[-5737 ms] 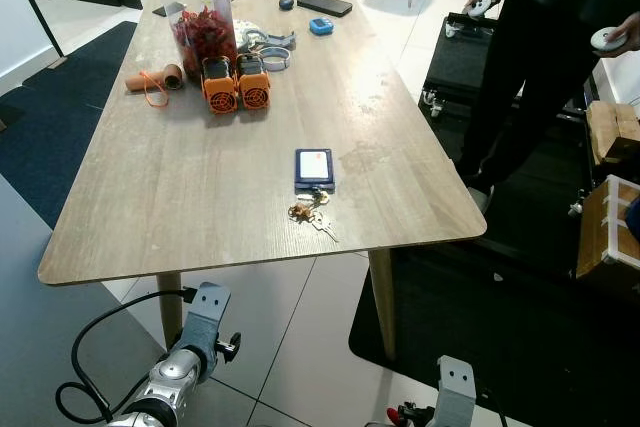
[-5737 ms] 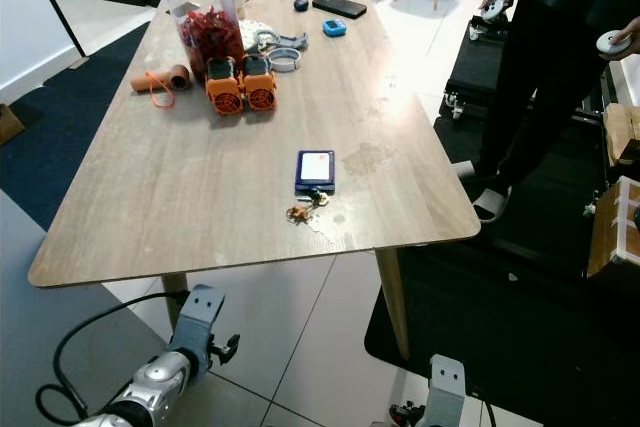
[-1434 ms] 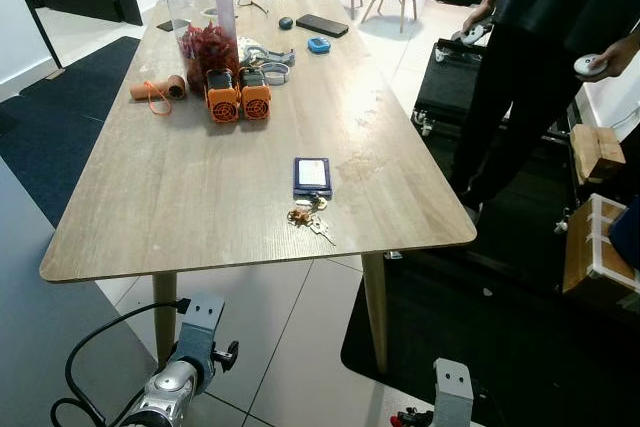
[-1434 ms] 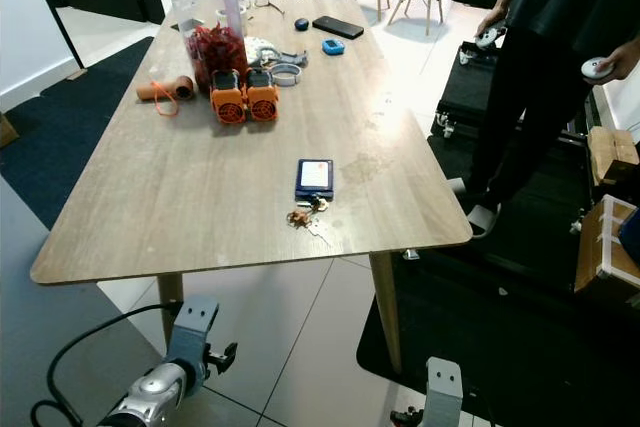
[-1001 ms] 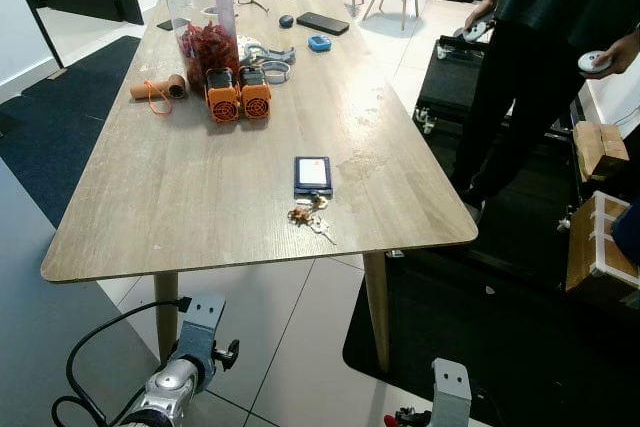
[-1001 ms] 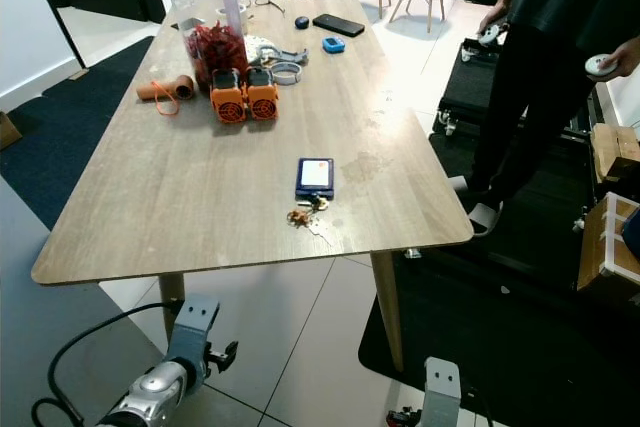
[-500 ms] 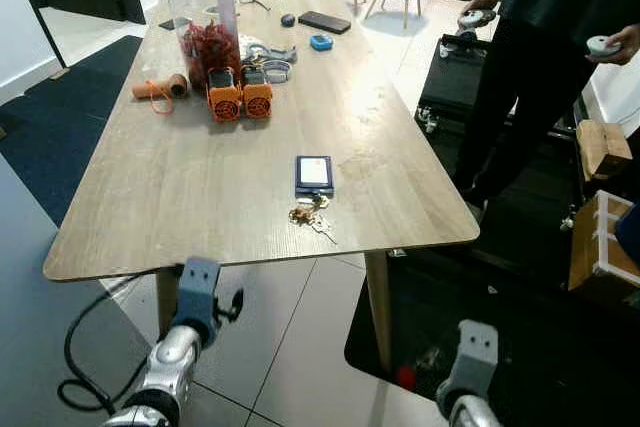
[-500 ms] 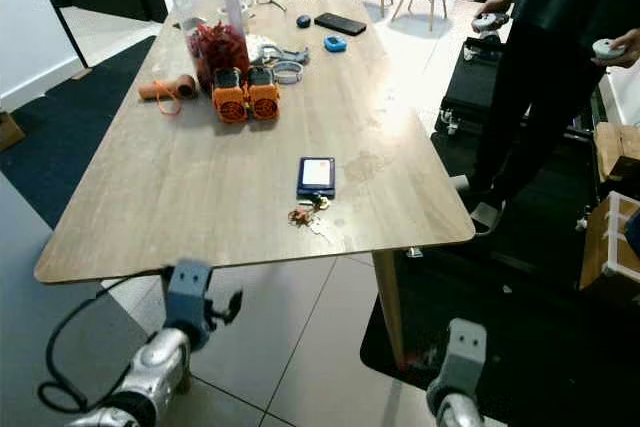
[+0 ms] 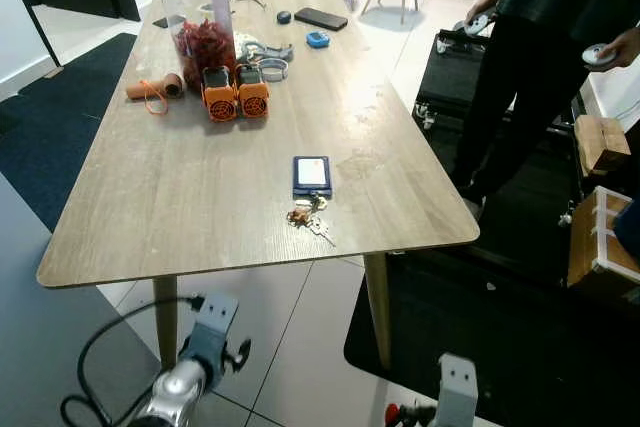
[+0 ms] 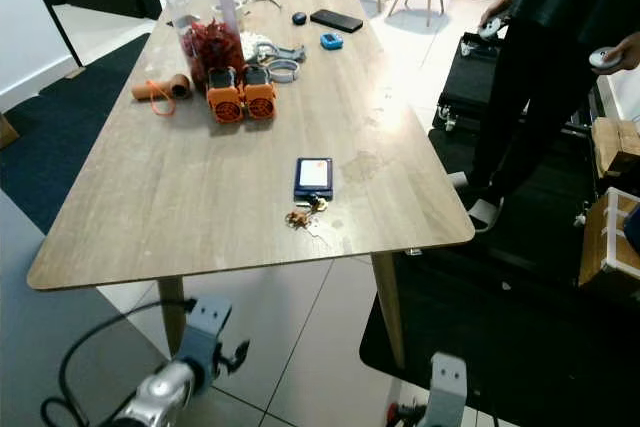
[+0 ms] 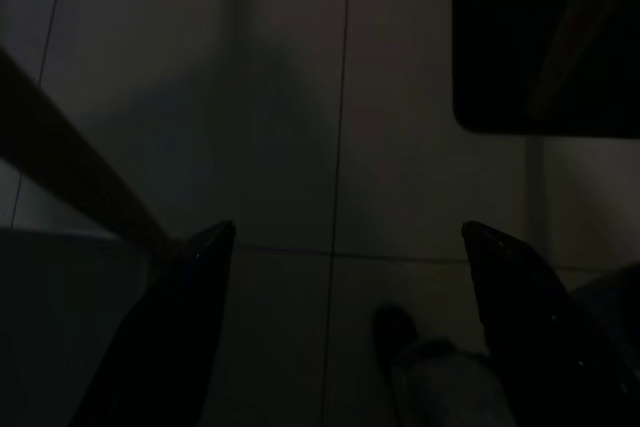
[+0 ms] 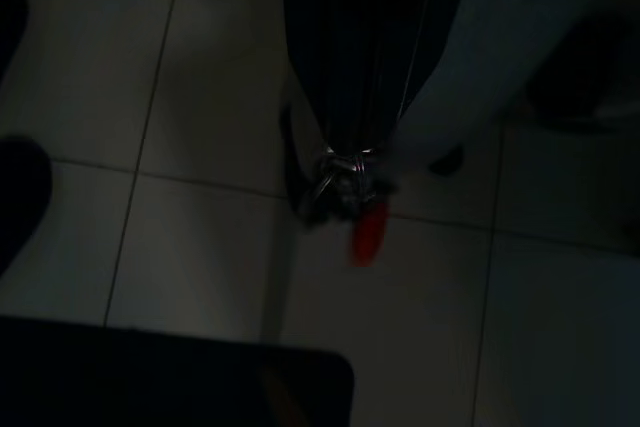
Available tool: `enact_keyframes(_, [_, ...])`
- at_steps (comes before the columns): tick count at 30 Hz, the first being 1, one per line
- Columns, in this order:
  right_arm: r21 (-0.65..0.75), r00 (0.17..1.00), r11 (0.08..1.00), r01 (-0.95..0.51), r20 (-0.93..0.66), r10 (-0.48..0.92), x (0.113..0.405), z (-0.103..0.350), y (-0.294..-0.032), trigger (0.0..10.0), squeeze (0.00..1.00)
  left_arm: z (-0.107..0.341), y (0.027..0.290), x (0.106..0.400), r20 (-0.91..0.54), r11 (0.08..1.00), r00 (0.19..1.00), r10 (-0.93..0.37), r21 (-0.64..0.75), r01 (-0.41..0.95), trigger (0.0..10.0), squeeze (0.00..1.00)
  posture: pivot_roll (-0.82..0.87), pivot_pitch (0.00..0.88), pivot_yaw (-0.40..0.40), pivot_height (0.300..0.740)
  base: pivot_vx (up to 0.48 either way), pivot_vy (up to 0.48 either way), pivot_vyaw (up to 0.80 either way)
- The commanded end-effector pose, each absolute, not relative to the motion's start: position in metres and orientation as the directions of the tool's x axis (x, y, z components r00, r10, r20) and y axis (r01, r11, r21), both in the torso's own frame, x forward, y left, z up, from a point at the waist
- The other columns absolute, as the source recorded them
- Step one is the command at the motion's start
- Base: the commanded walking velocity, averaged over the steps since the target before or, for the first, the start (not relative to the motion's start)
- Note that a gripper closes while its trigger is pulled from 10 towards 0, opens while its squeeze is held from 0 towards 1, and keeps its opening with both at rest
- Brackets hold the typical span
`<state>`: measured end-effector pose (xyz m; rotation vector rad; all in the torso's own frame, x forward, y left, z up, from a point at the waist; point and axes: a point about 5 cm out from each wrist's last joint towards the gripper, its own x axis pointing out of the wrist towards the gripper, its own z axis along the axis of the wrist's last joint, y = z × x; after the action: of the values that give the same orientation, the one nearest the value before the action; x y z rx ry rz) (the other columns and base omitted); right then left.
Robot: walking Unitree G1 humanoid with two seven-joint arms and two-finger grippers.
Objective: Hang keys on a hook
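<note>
A bunch of keys (image 9: 308,219) lies on the wooden table (image 9: 180,197) close to its near edge, joined to a dark blue card holder (image 9: 312,174) just behind it. Both arms hang low in front of the table, below its edge. The left arm's wrist (image 9: 205,332) is near the table's front left leg. In the dark left wrist view my left gripper (image 11: 347,232) is open over floor tiles, fingers (image 11: 180,327) wide apart with nothing between them. The right arm's wrist (image 9: 455,397) sits at the bottom right, and its wrist view is too dark to make out fingers.
A red-lidded jar (image 9: 200,12), two orange gadgets (image 9: 235,95), tape rolls and a phone (image 9: 322,18) crowd the table's far end. A person (image 9: 550,47) in dark clothes stands at the right holding controllers. A wooden crate (image 9: 600,237) and black mat (image 9: 480,327) lie right.
Both arms, raised higher half a second ago, have dropped back low. The view has shifted slightly. The keys and card holder lie where they were.
</note>
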<state>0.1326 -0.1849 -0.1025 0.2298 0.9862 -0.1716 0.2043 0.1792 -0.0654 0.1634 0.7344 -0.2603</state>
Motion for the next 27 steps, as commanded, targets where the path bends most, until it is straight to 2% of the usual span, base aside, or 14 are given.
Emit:
enact_keyframes(1, [0.115,0.549,0.965,0.235,-0.835,-0.034,0.136,-0.101,-0.185,10.0,0.0,-0.064,0.18,0.206,-0.678,0.958,0.715,-0.17,0.055,0.28,10.0,0.0,0.09,0.035,-0.015,0.74,0.0,0.0,0.0])
enact_keyframes(23, [0.13,0.519,0.966,0.222,-0.855,-0.004,0.135,-0.103,-0.181,10.0,0.0,-0.065,0.188,0.206,-0.698,0.965,0.702,-0.14,0.062,0.255,10.0,0.0,0.09,0.032,-0.014,0.74,0.0,0.0,0.0])
enact_keyframes(24, [0.127,0.53,0.966,0.224,-0.848,-0.012,0.137,-0.102,-0.183,10.0,0.0,-0.065,0.188,0.206,-0.697,0.965,0.703,-0.139,0.063,0.254,10.0,0.0,0.09,0.032,-0.014,0.74,0.0,0.0,0.0])
enact_keyframes(27, [0.136,0.633,0.956,0.26,-0.772,-0.063,0.157,-0.091,-0.192,10.0,0.0,-0.059,0.188,0.216,-0.665,0.967,0.733,-0.139,0.069,0.246,10.0,0.0,0.09,0.029,-0.013,0.74,0.0,0.0,0.0])
